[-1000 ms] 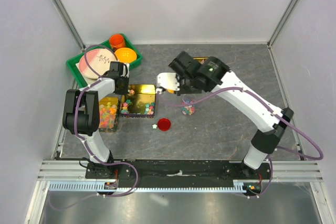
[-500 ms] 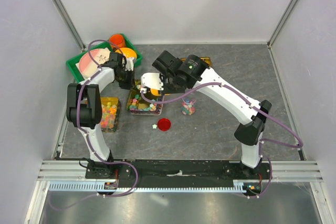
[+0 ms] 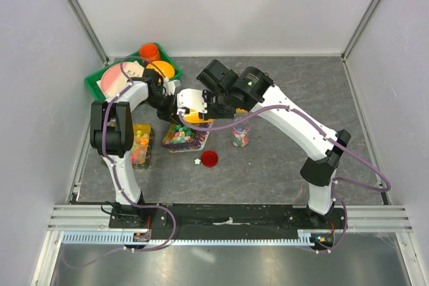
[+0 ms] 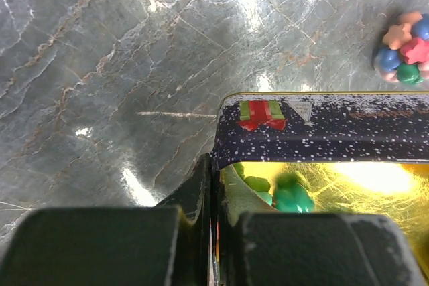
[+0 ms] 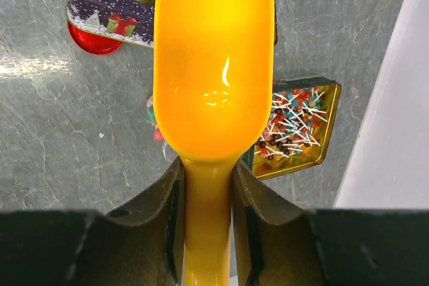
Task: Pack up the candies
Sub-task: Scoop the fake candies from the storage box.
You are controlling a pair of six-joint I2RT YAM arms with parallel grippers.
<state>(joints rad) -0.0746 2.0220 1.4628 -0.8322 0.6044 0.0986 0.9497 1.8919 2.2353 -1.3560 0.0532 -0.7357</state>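
Note:
The candies (image 3: 178, 136) are tiny pastel stars lying in a gold tin with a navy outer wall (image 4: 322, 128). My left gripper (image 4: 216, 189) is shut on that tin's side wall, one finger inside and one outside; in the top view this gripper (image 3: 167, 108) is at the tin's far left corner. My right gripper (image 5: 208, 189) is shut on the handle of an orange scoop (image 5: 213, 58). The scoop (image 3: 194, 116) hangs over the tin's far edge with no candies showing on it. A small clear jar (image 3: 240, 137) holds more candies.
A red lid (image 3: 210, 159) and one loose candy (image 3: 197, 161) lie in front of the tin. A tin of gummy pieces (image 3: 139, 147) is at the left. A lollipop tin (image 5: 295, 125) lies behind. The green tray (image 3: 94, 84) holds a plate, cup and bowl.
The right arm has swung left and carried the scoop from near the jar to over the tin. The left gripper has turned and shifted the tin slightly to the right.

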